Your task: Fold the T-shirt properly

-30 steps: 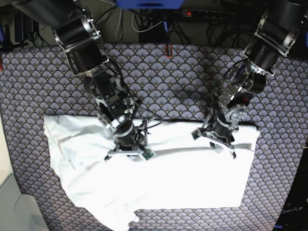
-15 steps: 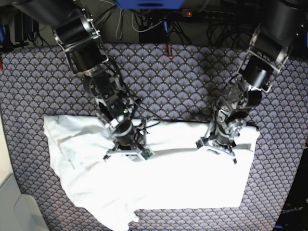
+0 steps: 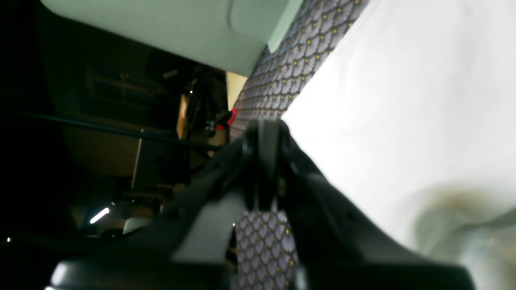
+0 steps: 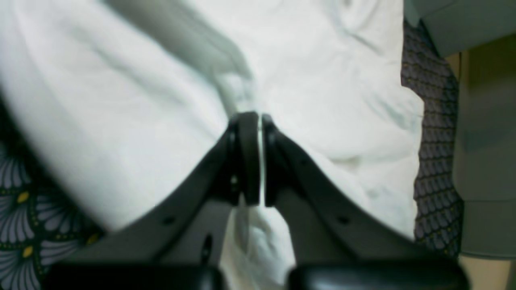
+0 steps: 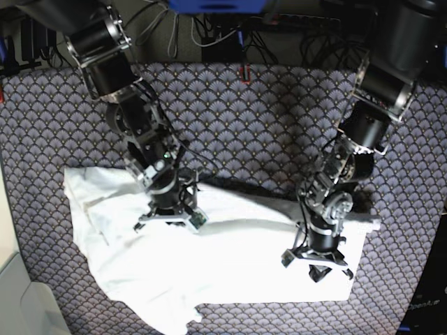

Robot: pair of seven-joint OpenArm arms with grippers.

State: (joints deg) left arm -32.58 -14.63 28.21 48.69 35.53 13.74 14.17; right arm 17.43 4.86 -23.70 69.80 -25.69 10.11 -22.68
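Observation:
The white T-shirt (image 5: 244, 258) lies wrinkled across the purple tablecloth, and its back edge is drawn forward into a raised fold. In the base view my right gripper (image 5: 167, 220) is on the shirt's left half. In the right wrist view my right gripper (image 4: 254, 121) is shut, with a thin strip of the T-shirt (image 4: 322, 80) pinched between the fingers. My left gripper (image 5: 318, 265) is low over the shirt's right half. In the left wrist view my left gripper (image 3: 268, 129) is shut, and the T-shirt (image 3: 403, 100) edge starts right at its fingertips.
The scallop-patterned tablecloth (image 5: 244, 118) covers the whole table. Cables and a power strip (image 5: 300, 21) run along the back edge, next to a small red item (image 5: 244, 72). A pale grey surface (image 5: 14, 293) borders the front left corner.
My left gripper has moved toward the front of the table, pulling the shirt's back right edge with it. My right gripper has shifted slightly left and still holds the cloth.

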